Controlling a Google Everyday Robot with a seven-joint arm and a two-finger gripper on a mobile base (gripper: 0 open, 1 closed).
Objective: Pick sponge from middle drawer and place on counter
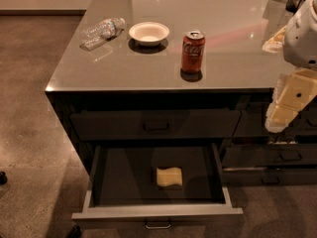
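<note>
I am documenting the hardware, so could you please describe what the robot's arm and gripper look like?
The arm is a rounded, glossy white housing at the right edge. Below it, the gripper is built of blocky cream-yellow segments, with a small dark dot on the upper block; it sits well above the height of the counter. No cables or lettering show.

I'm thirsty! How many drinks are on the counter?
2: a water bottle lying at left, a red soda can upright near the front. The gripper hangs at right; the arm may hide more.
</note>
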